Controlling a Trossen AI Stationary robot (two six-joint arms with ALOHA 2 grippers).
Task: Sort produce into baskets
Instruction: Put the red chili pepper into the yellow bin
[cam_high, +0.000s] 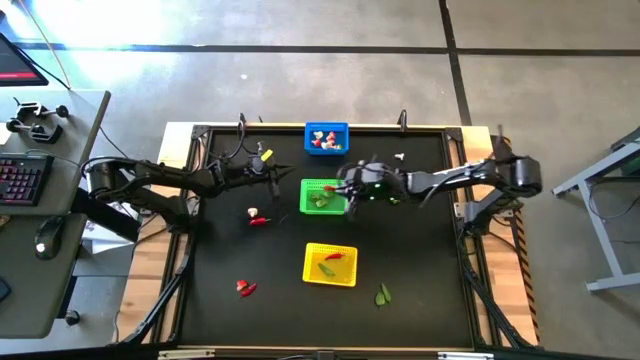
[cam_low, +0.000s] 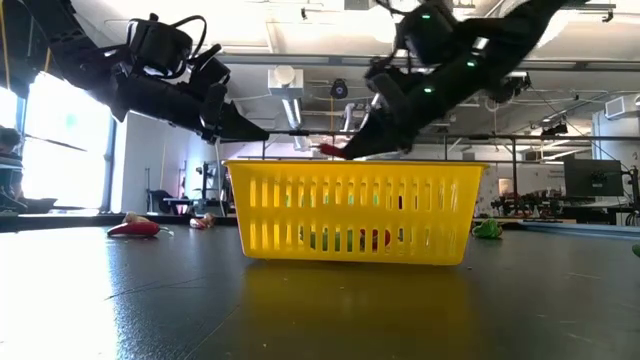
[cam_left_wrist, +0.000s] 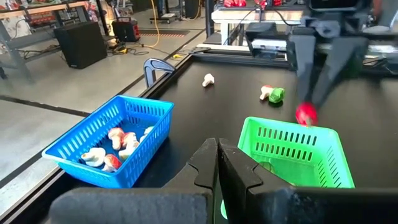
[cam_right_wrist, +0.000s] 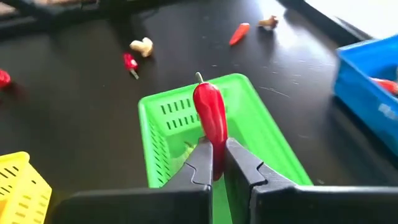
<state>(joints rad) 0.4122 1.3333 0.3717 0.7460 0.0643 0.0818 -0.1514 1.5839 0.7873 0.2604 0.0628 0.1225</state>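
Note:
My right gripper (cam_right_wrist: 219, 155) is shut on a red chilli (cam_right_wrist: 210, 115) above the green basket (cam_high: 322, 196), which holds green leafy bits. The blue basket (cam_high: 326, 138), with white-and-red mushroom bits in it, stands at the far edge. The yellow basket (cam_high: 330, 264) stands nearer, with a chilli and a leaf inside. My left gripper (cam_left_wrist: 217, 163) hangs shut and empty above the table, left of the green basket (cam_left_wrist: 292, 149). My right gripper pinches the chilli's narrow end (cam_right_wrist: 212, 147) between its two fingers. The fingers come slanting down from the table's right and lie along the chilli. It sticks out past the fingertips, stalk end forward, lifted clear above the green basket (cam_right_wrist: 205, 130).
Loose pieces lie on the black table: a red chilli (cam_high: 258, 220) left of the green basket, another red piece (cam_high: 245, 288) near the front left, a green leaf (cam_high: 383, 294) at the front right, and a mushroom (cam_high: 399, 156) at the far right.

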